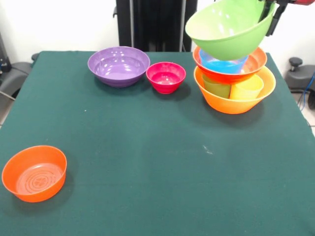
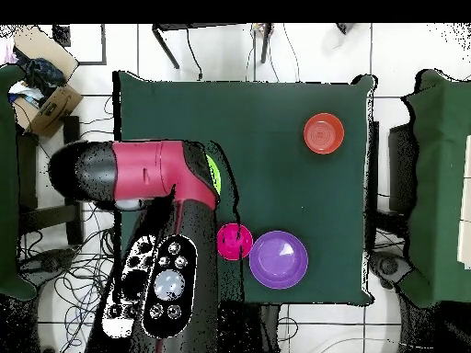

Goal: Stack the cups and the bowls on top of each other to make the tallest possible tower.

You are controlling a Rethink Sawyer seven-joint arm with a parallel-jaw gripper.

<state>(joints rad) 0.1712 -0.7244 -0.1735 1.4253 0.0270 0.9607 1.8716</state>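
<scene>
A lime green bowl (image 1: 230, 28) hangs tilted in the air at the top right, my gripper (image 1: 271, 18) shut on its right rim. Just below it stands the tower: a big orange bowl (image 1: 235, 99) holding a green cup (image 1: 216, 87) and a yellow cup (image 1: 247, 89), then a wide red-orange bowl (image 1: 229, 73) with a small blue bowl (image 1: 223, 65) in it. The green bowl's lower edge hovers right over the blue bowl. In the overhead view the arm (image 2: 156, 175) covers the tower; only a sliver of the lime green bowl (image 2: 215, 175) shows.
A purple bowl (image 1: 118, 65) (image 2: 278, 259) and a small pink bowl (image 1: 166, 76) (image 2: 235, 241) sit side by side left of the tower. A small orange bowl (image 1: 34, 173) (image 2: 324, 133) stands alone at the near left corner of the green table (image 1: 157, 162).
</scene>
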